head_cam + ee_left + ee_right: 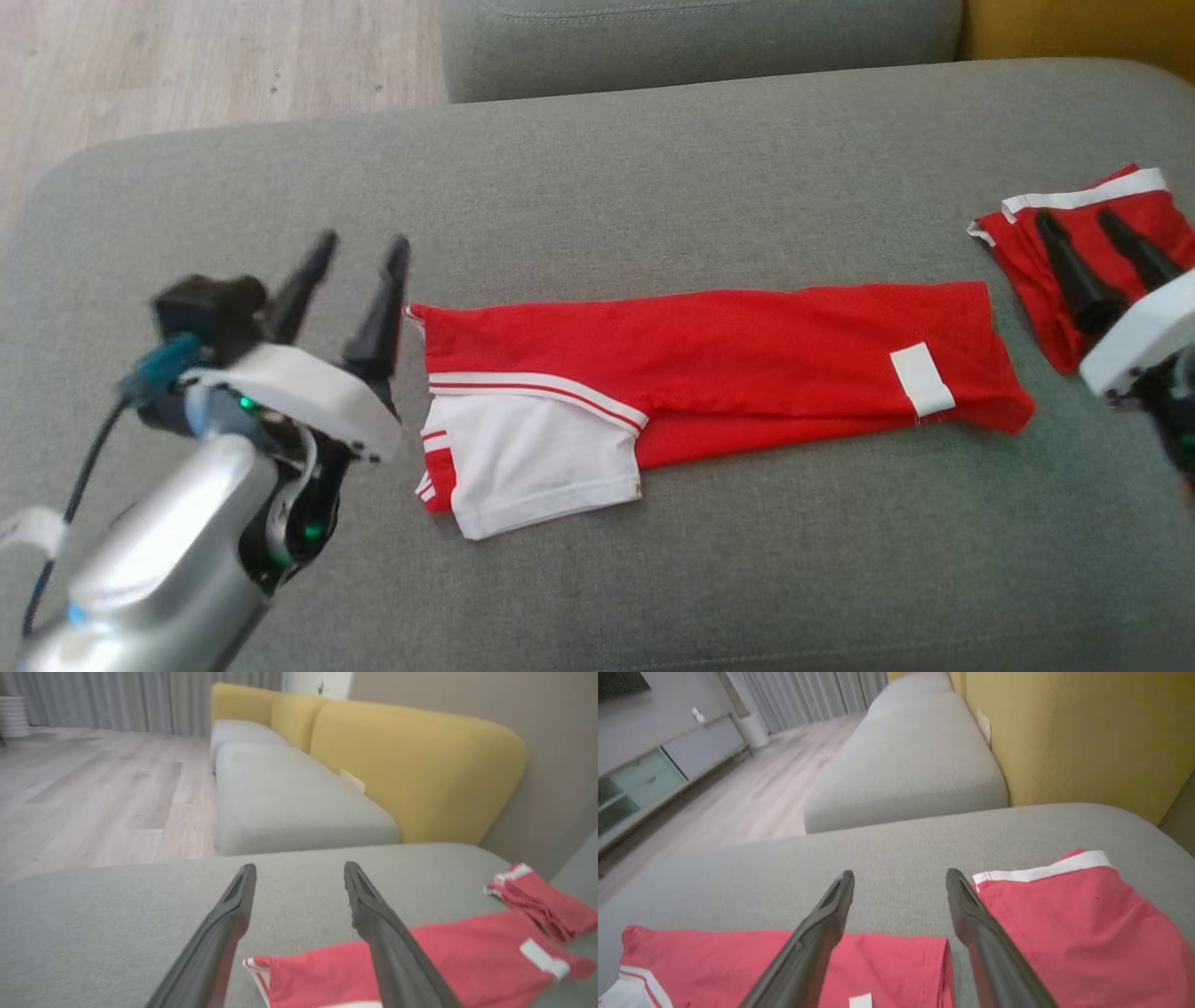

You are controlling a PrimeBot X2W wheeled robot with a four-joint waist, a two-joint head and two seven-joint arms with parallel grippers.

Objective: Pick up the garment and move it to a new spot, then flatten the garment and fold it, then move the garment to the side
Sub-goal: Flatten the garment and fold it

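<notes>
The garment (747, 355) is red with white panels and stripes. It lies in a long folded strip across the grey sofa cushion (653, 187), and also shows in the wrist views (448, 952) (887, 956). My left gripper (359, 245) (300, 868) hovers open just off the strip's left end, with nothing between its fingers. My right gripper (1078, 222) (900, 874) is open above a second red piece with a white band (1013, 266) (1069, 924) (537, 900). That piece lies apart from the strip's right end.
A second grey cushion (700, 37) adjoins the far edge. The yellow backrest (411, 765) (1064, 732) rises at the right. Wooden floor (187, 56) lies beyond the cushion's rounded left corner. A low cabinet (654, 774) stands against the far wall.
</notes>
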